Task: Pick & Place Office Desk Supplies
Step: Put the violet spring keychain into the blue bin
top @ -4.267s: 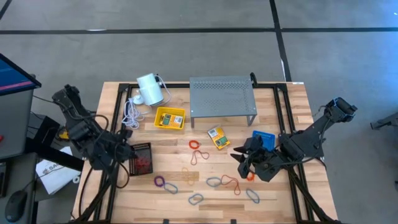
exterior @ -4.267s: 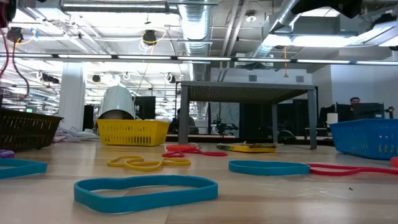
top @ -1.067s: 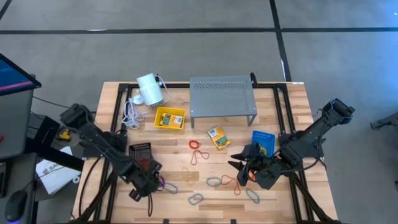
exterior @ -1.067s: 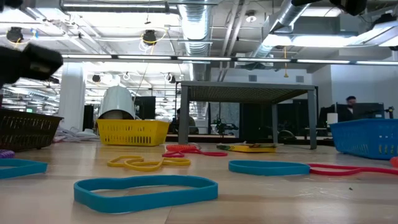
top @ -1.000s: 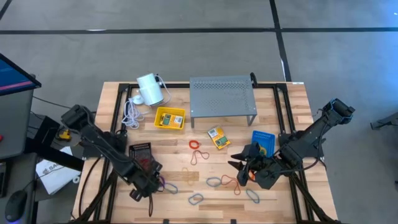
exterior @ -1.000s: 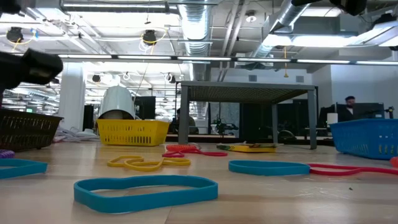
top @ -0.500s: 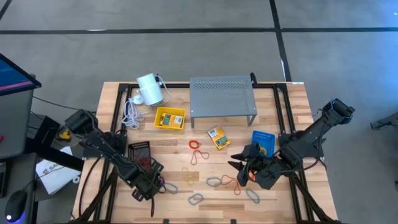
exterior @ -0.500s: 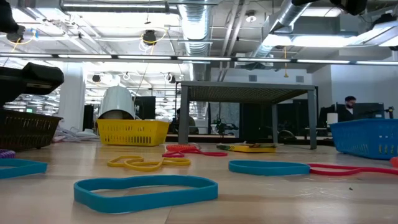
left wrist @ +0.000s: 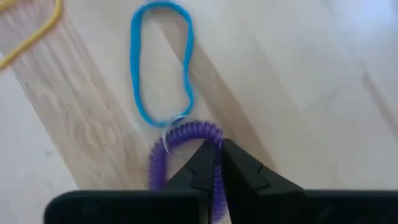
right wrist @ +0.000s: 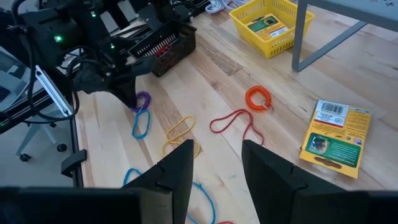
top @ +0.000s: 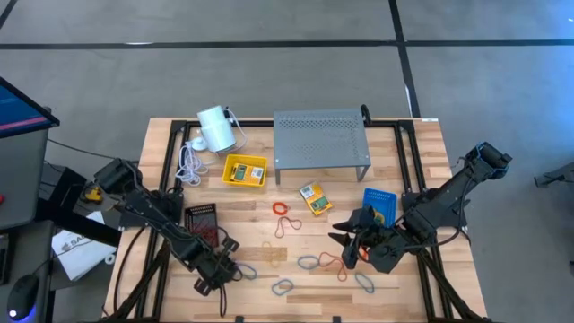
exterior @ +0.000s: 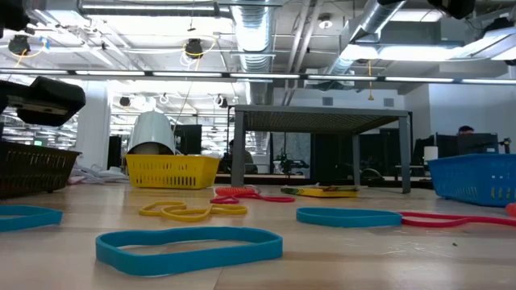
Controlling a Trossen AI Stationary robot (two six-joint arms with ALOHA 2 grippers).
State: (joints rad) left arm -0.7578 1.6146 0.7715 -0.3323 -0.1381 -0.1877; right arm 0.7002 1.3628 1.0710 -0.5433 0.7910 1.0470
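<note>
Rubber-band loops lie scattered over the near half of the wooden table (top: 404, 296). A purple coiled loop (left wrist: 180, 134) lies beside a blue band (left wrist: 160, 62). My left gripper (top: 220, 266) stands over the purple loop, shut on it. My right gripper (top: 345, 239) is open and hovers over a red band (top: 334, 262), touching nothing. One yellow-green crayon box (top: 314, 197) lies flat on the table. Another crayon box lies in the yellow basket (top: 244, 170). My left gripper pinches the purple coiled loop between its two fingers, on one side of the ring (left wrist: 217, 177). The fingers (left wrist: 202, 165) come from above, pointing down. The rest of the ring (right wrist: 143, 99) curves out past the fingertips; whether it is off the table cannot be told.
A black basket (top: 204, 224) with red bands stands by the left arm, and a blue basket (top: 379, 205) by the right arm. The grey perforated shelf (top: 321, 139) and the white cylinder with its cord (top: 215, 130) stand at the far side. Yellow (exterior: 193, 211) and blue (exterior: 189, 244) bands lie near.
My left gripper has moved a little toward the near edge and the table's right, and lower, onto the purple loop. In the low view the purple loop has gone from the picture's left edge. My right arm has shifted slightly toward the near edge.
</note>
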